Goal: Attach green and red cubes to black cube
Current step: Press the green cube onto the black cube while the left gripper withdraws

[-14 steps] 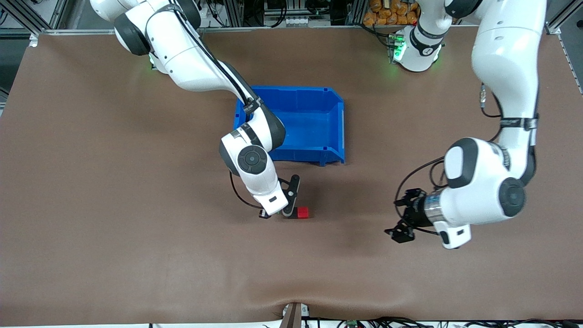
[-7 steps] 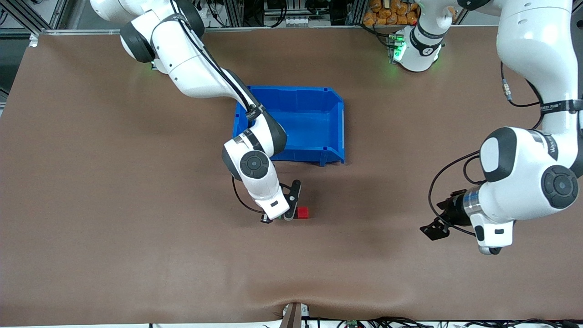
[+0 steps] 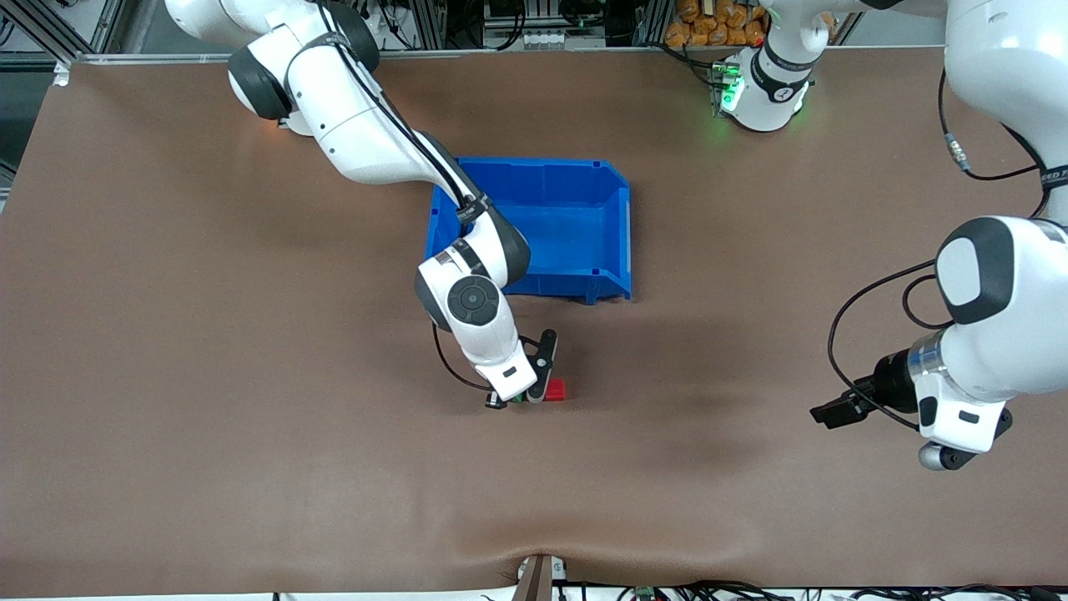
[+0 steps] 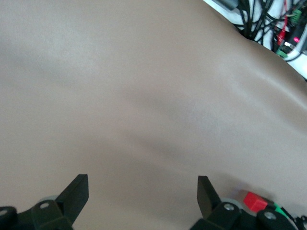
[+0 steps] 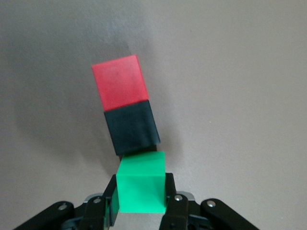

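In the right wrist view the red cube (image 5: 119,81) and the black cube (image 5: 133,126) lie joined in a row on the brown table. My right gripper (image 5: 140,189) is shut on the green cube (image 5: 140,182), whose face touches the black cube's free end. In the front view the right gripper (image 3: 521,396) is low over the table by the red cube (image 3: 555,390), nearer the camera than the bin; it hides most of the black and green cubes. My left gripper (image 3: 830,413) is open and empty over bare table toward the left arm's end, as its wrist view (image 4: 142,189) also shows.
A blue bin (image 3: 542,163) stands at mid-table, farther from the camera than the cubes. Cables run along the table's near edge (image 3: 538,576).
My left arm has drawn back toward its own end of the table. My right gripper has shifted slightly toward the red cube with the green cube in it.
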